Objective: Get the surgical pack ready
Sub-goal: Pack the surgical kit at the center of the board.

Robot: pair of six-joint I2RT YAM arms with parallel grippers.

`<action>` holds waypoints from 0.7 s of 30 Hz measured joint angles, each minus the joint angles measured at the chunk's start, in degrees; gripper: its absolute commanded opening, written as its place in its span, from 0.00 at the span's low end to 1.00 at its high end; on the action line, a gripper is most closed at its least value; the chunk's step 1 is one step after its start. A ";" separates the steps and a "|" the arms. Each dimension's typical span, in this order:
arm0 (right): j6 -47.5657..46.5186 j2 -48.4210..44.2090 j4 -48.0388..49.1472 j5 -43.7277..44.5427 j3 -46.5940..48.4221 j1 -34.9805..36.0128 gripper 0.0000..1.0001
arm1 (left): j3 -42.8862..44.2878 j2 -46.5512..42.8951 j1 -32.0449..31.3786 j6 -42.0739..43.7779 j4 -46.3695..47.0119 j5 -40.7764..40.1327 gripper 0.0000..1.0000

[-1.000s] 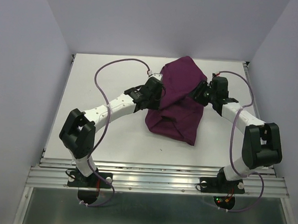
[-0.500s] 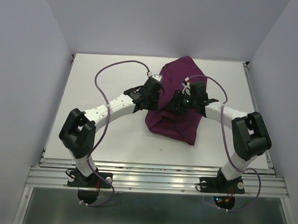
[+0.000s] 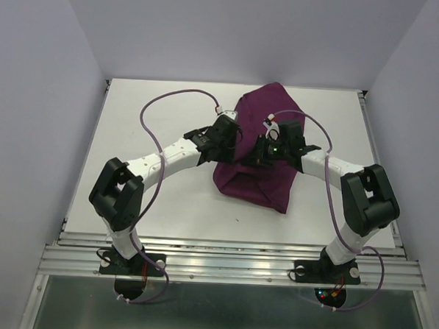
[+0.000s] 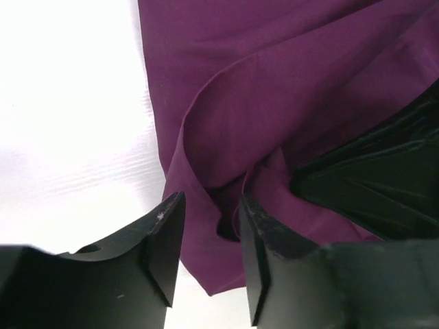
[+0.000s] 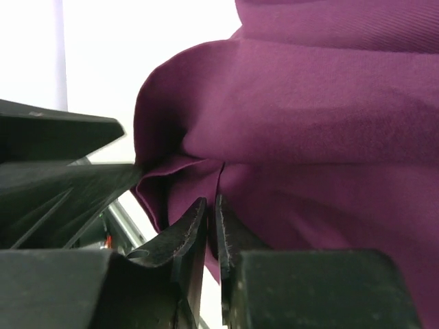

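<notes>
Inspection of my two grippers and the pack cloth. The purple cloth lies bunched in a loose heap on the white table, right of centre and reaching toward the far edge, with several folds showing on top; whatever may be wrapped inside it is hidden from every view. My left gripper sits at the left flank of the heap with its jaws apart; a raised fold of the cloth runs into the gap between them, but neither finger is pressed onto it, and white table shows just to the left of the fold. My right gripper sits on the middle of the heap, facing the left one, with the two tools close together. Its fingers are drawn nearly together, and a thin pleat of the cloth's edge is pinched between the tips. From the right wrist view, the body of the left gripper shows as a dark shape just beside that pinched pleat.
</notes>
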 measured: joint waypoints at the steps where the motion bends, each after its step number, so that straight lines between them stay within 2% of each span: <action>1: -0.15 -0.07 0.00 -0.48 -0.02 0.07 0.14 | 0.00 0.52 0.02 0.09 0.00 0.09 0.27; 2: -0.28 -0.15 0.00 -0.68 -0.04 0.17 0.14 | 0.00 0.92 0.11 -0.09 0.00 0.37 0.21; 3: -0.50 -0.26 0.02 -0.94 -0.11 0.26 0.14 | 0.00 1.42 0.24 0.11 0.02 0.66 0.09; 5: -1.27 -1.16 0.07 -1.90 -0.70 0.66 0.13 | 0.00 2.32 0.26 0.24 0.00 1.33 0.00; 12: -3.52 -4.22 -0.02 -4.87 -2.19 1.22 0.16 | -0.02 2.49 0.61 0.28 0.39 2.78 0.00; 14: -4.39 -4.42 -0.11 -5.60 -2.16 1.42 0.21 | -0.22 2.34 0.61 0.26 0.81 2.97 0.00; 21: -8.26 -5.73 -1.05 -8.61 -2.75 2.45 0.22 | -1.51 -0.20 0.63 0.22 1.11 4.02 0.00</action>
